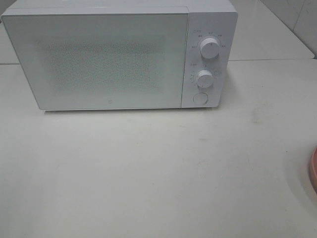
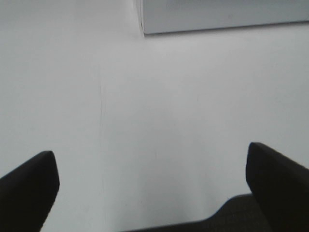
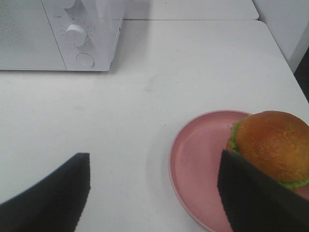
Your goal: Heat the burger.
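Note:
The burger [image 3: 273, 145], with a glossy golden-brown bun and green lettuce, sits on a pink plate [image 3: 198, 159] in the right wrist view. My right gripper [image 3: 154, 188] hangs open above the table, one finger partly covering the plate and burger edge, nothing between its fingers. The exterior high view shows only a sliver of the plate [image 1: 313, 171] at the right edge; the burger is out of view there. The white microwave [image 1: 119, 54] stands at the back with its door shut. My left gripper [image 2: 152, 188] is open over bare table near the microwave's corner [image 2: 222, 17].
The microwave has two dials [image 1: 210, 49] and a round button [image 1: 200, 98] on its right panel. The white table [image 1: 148, 173] stretches in front of it. A seam in the table runs behind the microwave at the right.

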You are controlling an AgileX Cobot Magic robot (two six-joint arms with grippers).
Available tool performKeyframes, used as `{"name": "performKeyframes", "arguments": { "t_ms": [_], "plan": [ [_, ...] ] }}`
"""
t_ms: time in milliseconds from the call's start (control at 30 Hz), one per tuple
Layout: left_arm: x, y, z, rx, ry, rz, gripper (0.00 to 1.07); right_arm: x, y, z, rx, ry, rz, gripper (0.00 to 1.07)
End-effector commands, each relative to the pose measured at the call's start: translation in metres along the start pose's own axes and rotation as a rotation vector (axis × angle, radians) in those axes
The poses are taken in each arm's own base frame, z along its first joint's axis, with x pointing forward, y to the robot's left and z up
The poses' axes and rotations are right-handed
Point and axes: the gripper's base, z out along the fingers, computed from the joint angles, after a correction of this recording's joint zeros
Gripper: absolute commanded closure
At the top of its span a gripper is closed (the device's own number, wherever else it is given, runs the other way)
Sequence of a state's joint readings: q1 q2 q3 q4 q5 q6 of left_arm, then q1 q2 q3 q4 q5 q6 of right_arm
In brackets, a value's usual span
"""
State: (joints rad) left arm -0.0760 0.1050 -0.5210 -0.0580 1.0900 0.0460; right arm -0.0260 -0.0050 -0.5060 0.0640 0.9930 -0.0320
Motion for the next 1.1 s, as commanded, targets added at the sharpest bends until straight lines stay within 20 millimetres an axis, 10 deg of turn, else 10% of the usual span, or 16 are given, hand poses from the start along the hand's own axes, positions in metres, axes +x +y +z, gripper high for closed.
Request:
{"name": "performKeyframes", "arguments": {
  "t_ms": [33,1100],
  "plan": [
    [0.0062,-0.0013,-0.0105,0.005,-0.098,-0.011,0.09,0.0032,0.0003,-0.0029,0.004,-0.025,-0.001,0.35],
    [0.011,-0.0022,-0.017,0.008,-0.149,-0.008,0.09,0.0025,0.0002,-0.0018,0.004,-0.016,0.0,0.35]
  ]
}}
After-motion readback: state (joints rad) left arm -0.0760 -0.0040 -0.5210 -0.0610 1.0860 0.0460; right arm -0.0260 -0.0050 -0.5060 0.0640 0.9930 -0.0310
